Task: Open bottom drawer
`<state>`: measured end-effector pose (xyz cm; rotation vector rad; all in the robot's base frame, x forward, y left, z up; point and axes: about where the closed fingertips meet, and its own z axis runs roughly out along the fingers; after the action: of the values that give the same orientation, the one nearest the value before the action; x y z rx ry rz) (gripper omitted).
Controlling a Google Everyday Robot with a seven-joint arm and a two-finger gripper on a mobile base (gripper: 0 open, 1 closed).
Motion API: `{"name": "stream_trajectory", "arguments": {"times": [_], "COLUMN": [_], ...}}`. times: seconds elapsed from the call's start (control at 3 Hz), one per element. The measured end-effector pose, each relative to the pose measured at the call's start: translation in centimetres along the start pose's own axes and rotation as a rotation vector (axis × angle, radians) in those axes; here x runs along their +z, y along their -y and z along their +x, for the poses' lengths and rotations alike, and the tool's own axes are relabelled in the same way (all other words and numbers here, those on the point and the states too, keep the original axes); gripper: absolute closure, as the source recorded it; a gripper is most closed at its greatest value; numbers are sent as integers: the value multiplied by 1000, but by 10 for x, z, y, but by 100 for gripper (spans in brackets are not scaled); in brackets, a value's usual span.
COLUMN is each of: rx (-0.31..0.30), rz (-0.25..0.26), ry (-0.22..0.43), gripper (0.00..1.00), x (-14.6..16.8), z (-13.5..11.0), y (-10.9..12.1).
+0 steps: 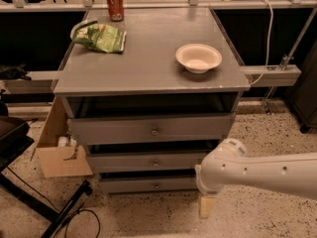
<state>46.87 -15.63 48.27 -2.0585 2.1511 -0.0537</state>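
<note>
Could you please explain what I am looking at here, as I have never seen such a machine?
There is one picture, taken from above and in front of a grey cabinet; where the camera sits is not known. The white tube at lower right is the robot's single arm, and the tan piece hanging from it is its gripper, low by the floor near the right end of the bottom drawer, apart from its knob. On top of the cabinet lie a red can, a green snack bag and a white bowl. I see nothing held. A cardboard box stands at the left.
</note>
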Motion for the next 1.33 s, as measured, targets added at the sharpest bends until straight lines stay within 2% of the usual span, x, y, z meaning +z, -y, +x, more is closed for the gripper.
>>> {"name": "stream_trajectory", "arguments": {"times": [0.33, 0.67, 1.0, 1.33], "rx": [-51, -64, -65, -65], "rz": [-16, -55, -54, -72], "ry": [23, 38, 37, 21], "gripper": [0, 0, 0, 0], "x": [67, 121, 120, 154], "z": [-11, -16, -16, -12], "y": [-5, -3, -3, -1]}}
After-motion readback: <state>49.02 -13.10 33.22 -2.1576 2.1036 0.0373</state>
